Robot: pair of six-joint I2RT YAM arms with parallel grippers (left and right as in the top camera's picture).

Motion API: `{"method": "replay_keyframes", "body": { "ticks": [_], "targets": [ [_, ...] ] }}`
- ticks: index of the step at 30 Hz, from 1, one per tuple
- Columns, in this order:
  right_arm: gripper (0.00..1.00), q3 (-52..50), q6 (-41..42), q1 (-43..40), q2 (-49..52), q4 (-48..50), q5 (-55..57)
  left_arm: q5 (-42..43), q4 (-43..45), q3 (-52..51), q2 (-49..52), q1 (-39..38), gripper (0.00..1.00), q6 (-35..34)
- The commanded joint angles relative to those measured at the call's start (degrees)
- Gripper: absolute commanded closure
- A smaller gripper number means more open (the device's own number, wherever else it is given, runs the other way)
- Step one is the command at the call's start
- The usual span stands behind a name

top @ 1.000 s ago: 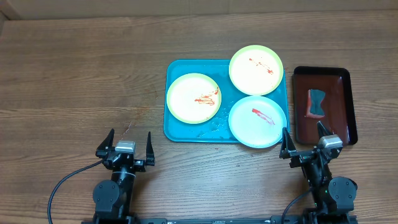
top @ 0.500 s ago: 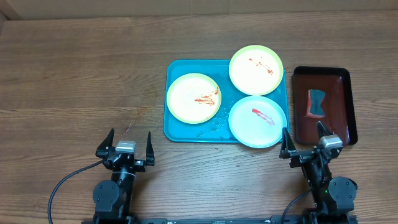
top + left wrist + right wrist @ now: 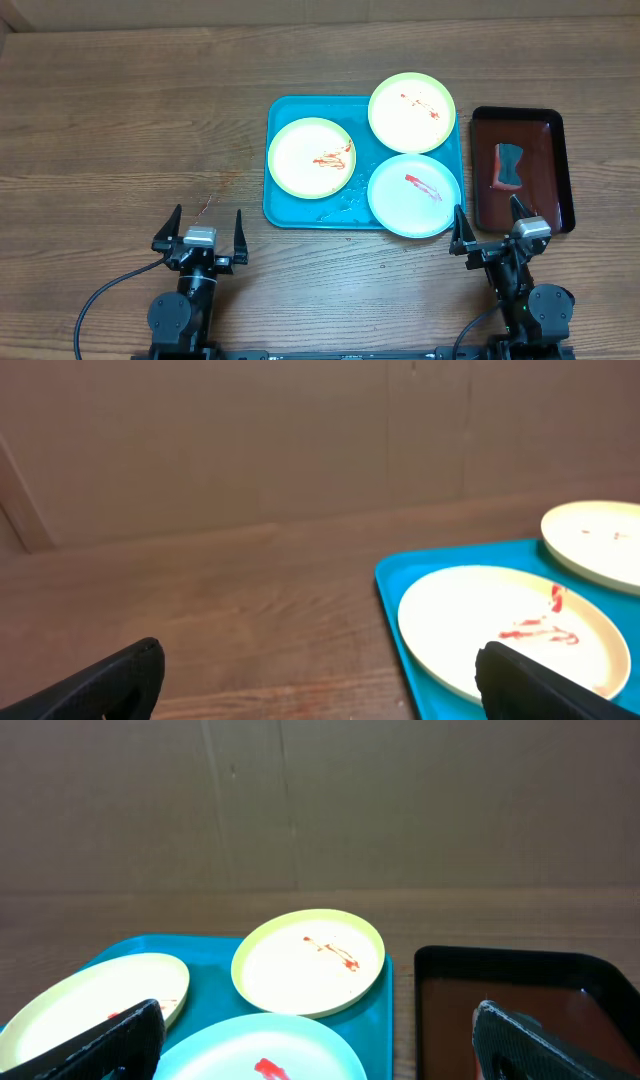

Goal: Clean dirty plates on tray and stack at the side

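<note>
A turquoise tray (image 3: 285, 208) lies mid-table with three sauce-smeared plates on it. A yellow-green plate (image 3: 311, 157) sits at its left, another yellow-green plate (image 3: 412, 112) at the back right, and a light blue plate (image 3: 414, 195) at the front right. My left gripper (image 3: 207, 228) is open and empty over bare wood, left of the tray's near edge. My right gripper (image 3: 490, 222) is open and empty near the light blue plate's right edge. The left wrist view shows the left plate (image 3: 510, 632). The right wrist view shows the back plate (image 3: 310, 961) and the blue plate (image 3: 260, 1050).
A smaller dark red-brown tray (image 3: 555, 140) with a black rim lies right of the turquoise tray and holds a blue sponge-like piece (image 3: 509, 165). Faint red marks (image 3: 212, 197) show on the wood left of the turquoise tray. A cardboard wall stands behind the table.
Nothing has moved.
</note>
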Motion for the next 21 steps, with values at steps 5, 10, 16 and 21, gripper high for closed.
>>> {"method": "replay_keyframes", "body": {
  "ticks": [5,10,16,21],
  "targets": [
    [0.0,-0.5,0.1,0.3,-0.5,1.5,2.5,4.5,0.6,1.3,-0.6,0.3,0.0,1.6],
    [0.0,1.5,0.1,0.2,-0.2,0.8,2.8,5.4,-2.8,6.6,0.0,0.3,0.0,1.5],
    [0.0,7.1,0.5,0.2,3.8,0.4,3.1,6.8,-9.3,16.0,8.8,0.3,0.0,5.6],
    [0.0,14.9,0.5,0.2,12.2,-1.5,3.1,11.3,-9.8,27.2,23.6,0.3,0.0,6.2]
  ]
}}
